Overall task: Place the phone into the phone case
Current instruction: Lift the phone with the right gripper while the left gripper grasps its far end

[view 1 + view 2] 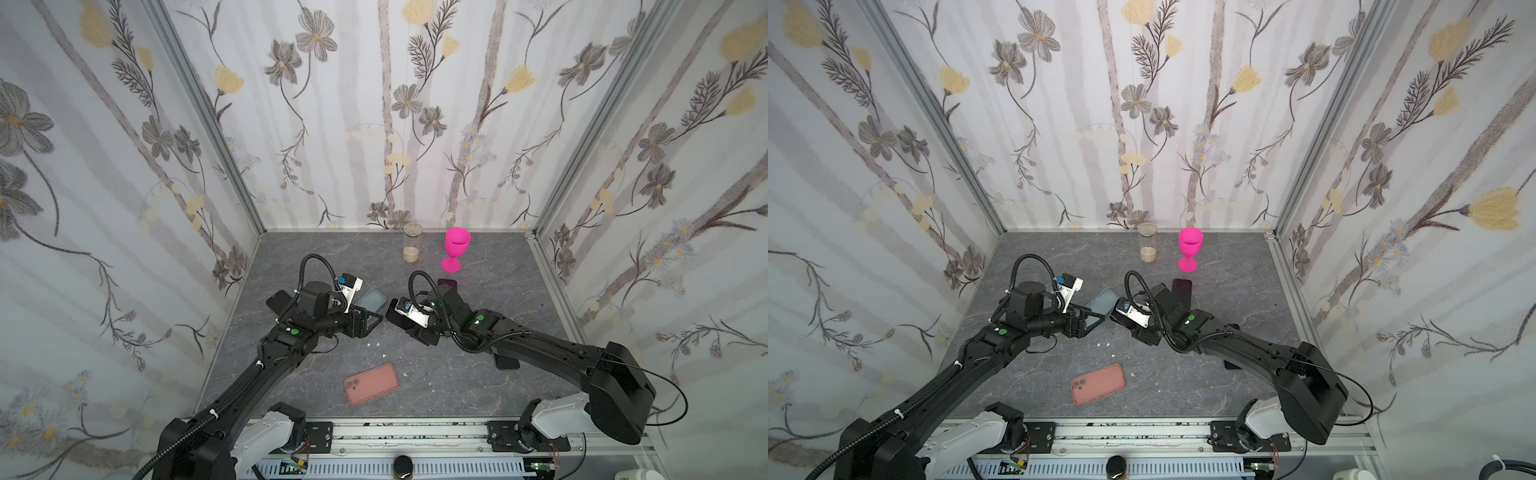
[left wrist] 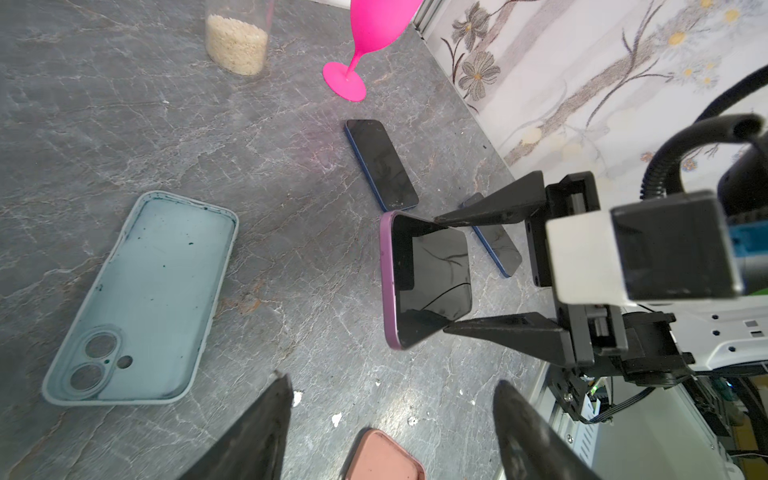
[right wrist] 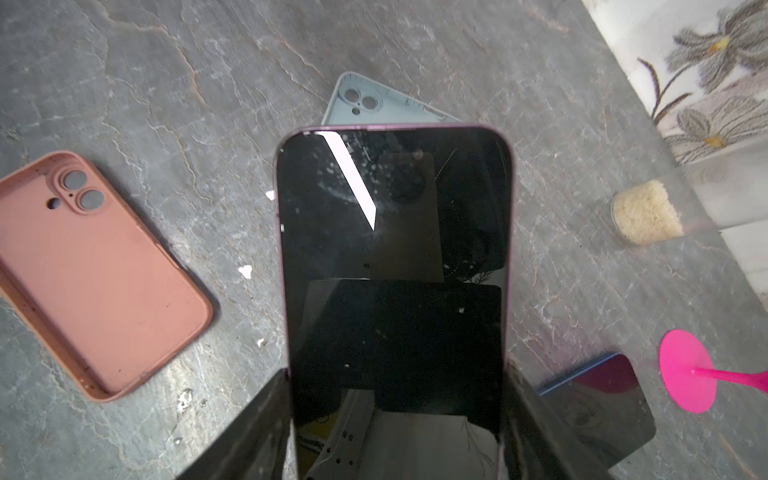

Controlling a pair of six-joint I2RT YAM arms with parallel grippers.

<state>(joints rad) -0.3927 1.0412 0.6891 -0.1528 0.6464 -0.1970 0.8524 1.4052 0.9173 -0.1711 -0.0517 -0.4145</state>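
Two fingers of the right end effector (image 2: 446,274) pinch the phone (image 3: 395,249) across its width, on its long edges near one end. Its long axis runs straight out from the grip, screen facing up, and it seems to be held clear of the bench (image 1: 457,386). Just beyond the phone's free end the blue case (image 2: 141,299) lies flat on the bench, open side up. Its camera holes are at the end away from the phone, and its long axis is turned strongly across the phone's. The left end effector (image 2: 392,382) hangs near that case, fingers spread with nothing between them. Both arms are near the case, but only the right one carries the phone. The phone is a rigid, glossy slab with a purple rim and rounded corners. The case looks soft and matt, with a raised lip. A salmon case (image 3: 99,274) lies well apart, nearer the arms' bases.
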